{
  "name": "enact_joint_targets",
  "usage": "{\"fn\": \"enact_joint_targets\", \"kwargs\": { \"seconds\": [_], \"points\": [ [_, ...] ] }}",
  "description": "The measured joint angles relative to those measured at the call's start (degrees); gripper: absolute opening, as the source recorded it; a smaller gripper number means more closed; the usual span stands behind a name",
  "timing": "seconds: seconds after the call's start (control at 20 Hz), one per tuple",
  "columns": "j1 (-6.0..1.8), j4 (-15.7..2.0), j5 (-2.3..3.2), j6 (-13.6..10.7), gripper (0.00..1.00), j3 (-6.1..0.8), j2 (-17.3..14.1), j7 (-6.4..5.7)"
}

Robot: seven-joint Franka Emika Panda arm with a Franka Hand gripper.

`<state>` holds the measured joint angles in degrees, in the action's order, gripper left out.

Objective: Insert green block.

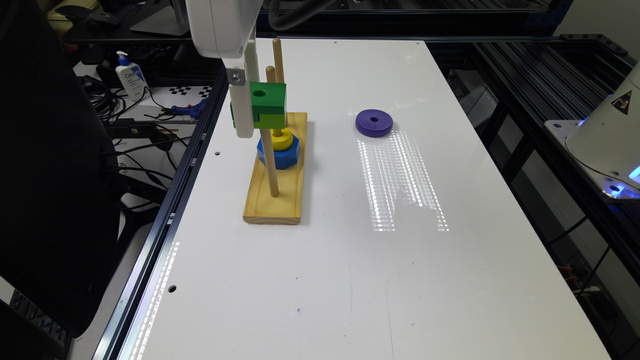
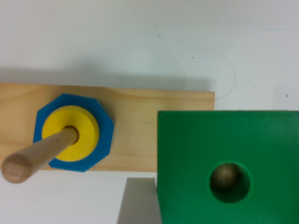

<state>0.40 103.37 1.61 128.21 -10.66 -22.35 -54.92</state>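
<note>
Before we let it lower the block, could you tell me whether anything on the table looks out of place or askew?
Nothing looks damaged or spilled. The green block is held level, a peg tip visible through its hole. The purple ring lies alone on the table, apart from the wooden base.

White tabletop point(image 1: 350, 260): glossy, striped light reflection near its middle, small holes along one edge. Black metal framing point(image 1: 525, 90): along the far side and the exterior view's right. Dark chair back point(image 1: 45, 165): exterior view's left. Pump bottle point(image 1: 130, 75), tangled black cables point(image 1: 107, 107), checkerboard sheet point(image 1: 190, 91): cluttered side surface behind it.
</note>
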Motion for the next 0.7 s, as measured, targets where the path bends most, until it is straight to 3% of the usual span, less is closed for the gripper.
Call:
{"fn": "enact_joint_targets", "kwargs": {
  "seconds": [0.4,0.7],
  "points": [
    [0.0,-0.03,0.09,0.4,0.0,0.02,-0.6,0.0],
    [0.0,-0.01,0.53,1.6,0.0,0.09,-2.3,0.0]
  ]
}}
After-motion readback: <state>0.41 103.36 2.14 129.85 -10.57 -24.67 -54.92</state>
